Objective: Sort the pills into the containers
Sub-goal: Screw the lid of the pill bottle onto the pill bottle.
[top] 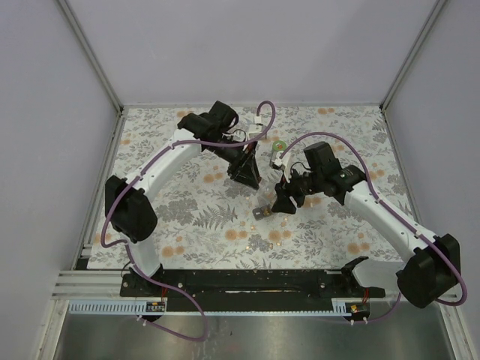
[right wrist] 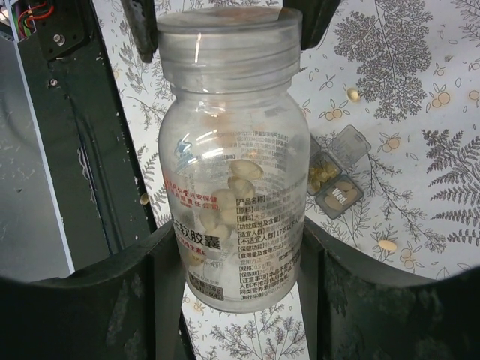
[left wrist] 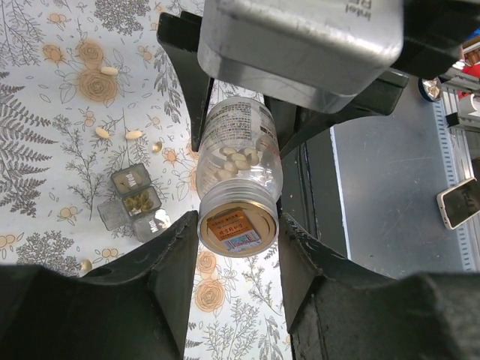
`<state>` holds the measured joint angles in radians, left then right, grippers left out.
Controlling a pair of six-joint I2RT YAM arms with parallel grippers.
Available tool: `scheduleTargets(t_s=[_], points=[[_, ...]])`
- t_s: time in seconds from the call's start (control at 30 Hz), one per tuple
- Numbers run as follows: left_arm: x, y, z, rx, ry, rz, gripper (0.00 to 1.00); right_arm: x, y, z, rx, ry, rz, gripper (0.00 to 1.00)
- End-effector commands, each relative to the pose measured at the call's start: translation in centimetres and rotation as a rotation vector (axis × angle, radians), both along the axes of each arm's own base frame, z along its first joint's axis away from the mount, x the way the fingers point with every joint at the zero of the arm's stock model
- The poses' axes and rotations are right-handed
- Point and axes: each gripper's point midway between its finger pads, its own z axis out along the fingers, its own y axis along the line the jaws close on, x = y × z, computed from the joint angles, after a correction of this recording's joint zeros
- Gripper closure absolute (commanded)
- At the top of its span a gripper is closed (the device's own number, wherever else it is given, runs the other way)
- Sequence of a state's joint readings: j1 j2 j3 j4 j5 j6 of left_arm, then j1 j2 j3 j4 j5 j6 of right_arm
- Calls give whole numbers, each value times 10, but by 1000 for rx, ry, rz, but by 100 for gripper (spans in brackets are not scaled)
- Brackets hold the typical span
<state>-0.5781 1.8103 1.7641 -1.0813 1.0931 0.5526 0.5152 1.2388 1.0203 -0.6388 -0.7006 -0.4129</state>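
A clear pill bottle [right wrist: 234, 187] with printed text, holding several pale capsules, hangs above the table between both grippers. My right gripper [right wrist: 240, 247] is shut on the bottle's lower body. My left gripper [left wrist: 238, 234] is shut on its cap [left wrist: 238, 226], whose end shows a gold disc with an orange label. In the top view the left gripper [top: 247, 176] and right gripper [top: 287, 199] meet over the middle of the table. A small grey pill organizer [left wrist: 135, 201] [right wrist: 336, 176] lies below with open lids and pills in its cells. Loose pills [left wrist: 133, 135] [right wrist: 387, 244] lie around it.
The floral tablecloth [top: 187, 217] covers the table. A container with a round green lid stands behind the grippers. The black base rail [top: 247, 281] runs along the near edge. Grey walls close in the left, right and back sides.
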Motion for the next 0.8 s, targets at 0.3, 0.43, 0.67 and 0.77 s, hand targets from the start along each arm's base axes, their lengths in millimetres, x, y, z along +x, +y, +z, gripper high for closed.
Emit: scheduleTargets(t_s=[0.3,0.43,0.67,0.77], points=[[-9,6,22,-124,-236,-45,88,1,24,43,200,-5,99,100],[-14,8,25,-152,-273,-70,89,-1,25,44,220,25,123,100],[-27,10,21,-220,-298,-140,89,-11,26,45,255,71,180,100],[-28,10,21,-239,-318,-155,85,-17,26,45,257,97,203,100]])
